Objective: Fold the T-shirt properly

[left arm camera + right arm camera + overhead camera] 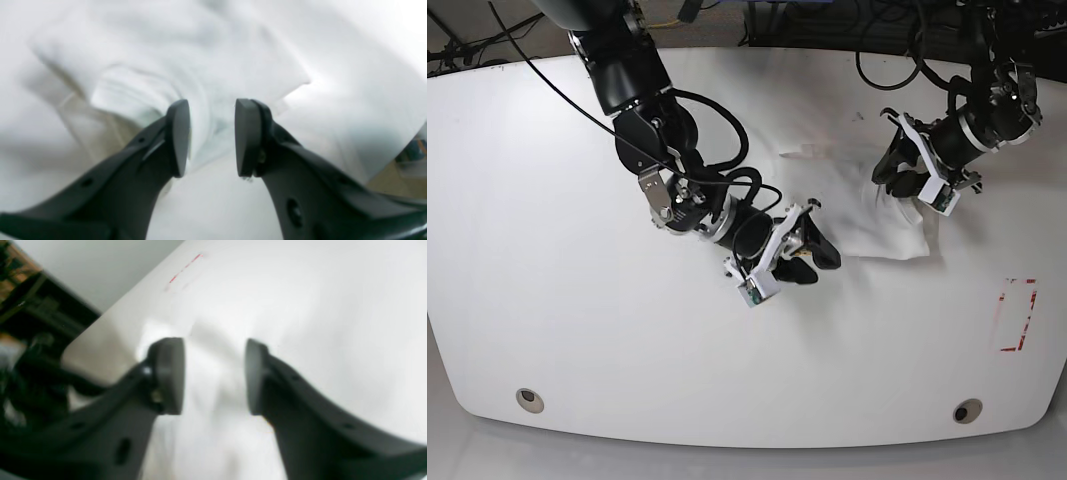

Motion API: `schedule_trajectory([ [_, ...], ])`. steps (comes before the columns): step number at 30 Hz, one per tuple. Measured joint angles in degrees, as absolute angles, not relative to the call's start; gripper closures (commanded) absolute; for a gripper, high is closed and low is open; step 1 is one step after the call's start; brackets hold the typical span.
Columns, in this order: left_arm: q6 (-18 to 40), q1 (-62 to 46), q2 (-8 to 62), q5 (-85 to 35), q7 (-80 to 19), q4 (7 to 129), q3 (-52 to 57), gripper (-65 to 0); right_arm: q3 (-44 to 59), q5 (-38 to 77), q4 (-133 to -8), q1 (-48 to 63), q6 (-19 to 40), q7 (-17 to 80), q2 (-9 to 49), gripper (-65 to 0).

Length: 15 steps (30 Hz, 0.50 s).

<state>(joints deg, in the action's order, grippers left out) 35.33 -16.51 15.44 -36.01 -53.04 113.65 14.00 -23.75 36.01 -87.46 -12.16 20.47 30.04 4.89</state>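
Note:
The white T-shirt lies as a small folded bundle right of the table's middle. No print shows. My left gripper is at the bundle's far right edge. In the left wrist view the T-shirt shows through the gap of the left gripper, which is part open above it. My right gripper is raised at the bundle's near left edge. In the right wrist view the right gripper is open over a blurred white surface, with nothing clearly between its pads.
The white table has a red dashed rectangle near its right edge, also seen as a red mark. Two round holes sit near the front edge. Black cables lie along the far edge.

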Motion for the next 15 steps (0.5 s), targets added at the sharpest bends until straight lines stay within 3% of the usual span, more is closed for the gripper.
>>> schedule_trajectory([
  [9,34.9,-12.3,14.5,-36.3,-52.3,108.3,13.1,-21.1,-24.1,35.1,-76.0,-12.3,21.0,29.6,5.4,-18.1],
  [15,34.8,-9.0,14.7,-35.3,-53.6,96.9,13.9,-21.1,-24.3,34.9,-69.1,-14.1,20.8,27.3,4.6,-18.1],
])
